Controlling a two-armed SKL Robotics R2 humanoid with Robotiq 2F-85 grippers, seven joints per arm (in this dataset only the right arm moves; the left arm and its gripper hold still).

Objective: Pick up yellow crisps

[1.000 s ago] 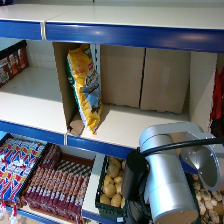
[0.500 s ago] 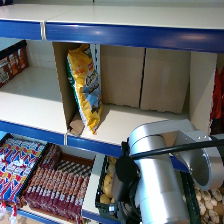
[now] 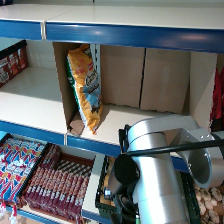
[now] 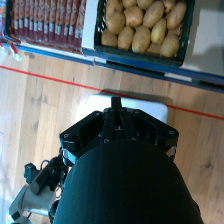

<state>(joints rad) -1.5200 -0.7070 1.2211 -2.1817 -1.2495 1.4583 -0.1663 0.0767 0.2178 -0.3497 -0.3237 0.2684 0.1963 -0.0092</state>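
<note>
The yellow crisps point(image 3: 86, 87) are a tall yellow bag with a light-blue panel. It stands on the middle shelf, leaning against a cardboard divider point(image 3: 62, 85). My right arm point(image 3: 152, 175) fills the lower right of the head view as a big silver tube. It sits below and to the right of the bag, well apart from it. In the wrist view my right gripper point(image 4: 116, 104) shows from behind its black housing. It points at the wooden floor and the bottom shelf's front edge, and the crisps are out of that view.
Blue shelf edges point(image 3: 135, 35) run above and below the bag. Dark red packets point(image 3: 55, 185) fill a tray at lower left. A crate of potatoes point(image 4: 142, 25) sits beside them. More red packs point(image 3: 10, 65) stand at far left. A red line point(image 4: 45, 77) crosses the floor.
My right arm has swung left and closer to the head camera. It now covers more of the lower shelf and the potato crate. The crisps have not moved.
</note>
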